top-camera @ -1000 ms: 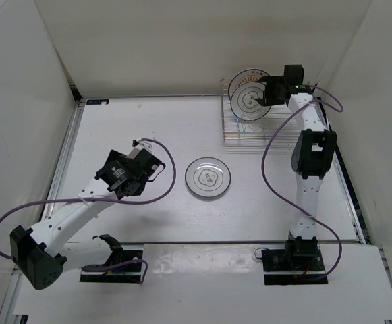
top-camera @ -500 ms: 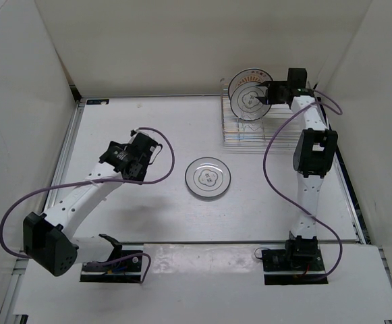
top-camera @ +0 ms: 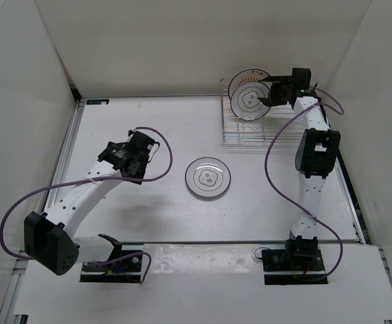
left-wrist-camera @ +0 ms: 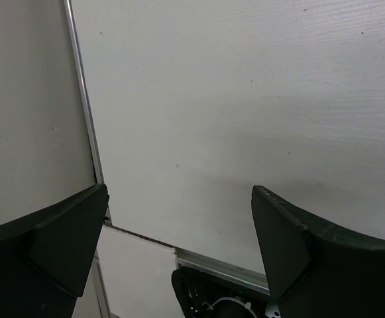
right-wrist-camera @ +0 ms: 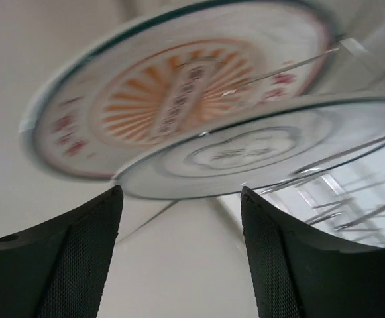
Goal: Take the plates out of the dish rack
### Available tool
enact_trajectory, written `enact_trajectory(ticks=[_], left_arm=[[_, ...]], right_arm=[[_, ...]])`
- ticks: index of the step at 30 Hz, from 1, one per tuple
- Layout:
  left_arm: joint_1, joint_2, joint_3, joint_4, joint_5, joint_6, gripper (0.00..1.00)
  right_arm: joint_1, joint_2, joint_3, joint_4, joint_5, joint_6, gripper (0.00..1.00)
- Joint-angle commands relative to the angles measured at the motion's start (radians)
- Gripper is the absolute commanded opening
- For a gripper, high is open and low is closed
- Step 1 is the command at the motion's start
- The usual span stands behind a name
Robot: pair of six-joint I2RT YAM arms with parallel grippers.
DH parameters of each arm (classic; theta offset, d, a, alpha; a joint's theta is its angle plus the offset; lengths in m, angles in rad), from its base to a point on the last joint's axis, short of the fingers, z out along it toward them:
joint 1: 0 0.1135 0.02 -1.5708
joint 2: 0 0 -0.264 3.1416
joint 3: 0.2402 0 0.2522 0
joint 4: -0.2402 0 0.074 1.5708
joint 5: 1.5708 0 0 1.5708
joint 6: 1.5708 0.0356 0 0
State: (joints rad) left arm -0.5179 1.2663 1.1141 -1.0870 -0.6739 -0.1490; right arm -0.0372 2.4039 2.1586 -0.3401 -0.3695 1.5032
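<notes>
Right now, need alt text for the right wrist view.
Two plates standing in the dish rack fill the view: a white plate with a flower-outline centre in front, an orange sunburst plate behind. The right gripper is open, its dark fingers at the bottom either side of the white plate's rim.

Glossy plates [right-wrist-camera: 245, 156], probably ceramic; metal rack [top-camera: 249, 137]

The left gripper [top-camera: 119, 159] swung farther back; the right gripper [top-camera: 269, 92] eased right from the plates [top-camera: 248, 101].
</notes>
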Motion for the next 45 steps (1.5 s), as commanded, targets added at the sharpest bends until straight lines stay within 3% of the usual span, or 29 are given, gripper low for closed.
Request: enact_trajectory(ticks=[1, 19, 31, 39, 45], left_arm=[[0.025, -0.013, 0.032, 0.001, 0.023, -0.017, 1.00], [0.071, 0.027, 0.061, -0.004, 0.066, -0.021, 1.00], [0.088, 0.031, 0.044, 0.012, 0.088, -0.029, 1.00], [0.096, 0.021, 0.024, 0.022, 0.088, -0.031, 1.00], [0.099, 0.008, 0.013, 0.030, 0.085, -0.027, 1.00]], right_arm=[[-0.006, -0.022, 0.122, 0.130, 0.024, 0.066, 0.75], [-0.001, 0.072, 0.109, 0.214, -0.028, 0.199, 0.77], [-0.010, 0.115, 0.069, 0.240, -0.158, 0.293, 0.67], [-0.016, 0.101, 0.046, 0.164, -0.224, 0.273, 0.65], [-0.018, 0.063, -0.012, 0.130, -0.264, 0.238, 0.56]])
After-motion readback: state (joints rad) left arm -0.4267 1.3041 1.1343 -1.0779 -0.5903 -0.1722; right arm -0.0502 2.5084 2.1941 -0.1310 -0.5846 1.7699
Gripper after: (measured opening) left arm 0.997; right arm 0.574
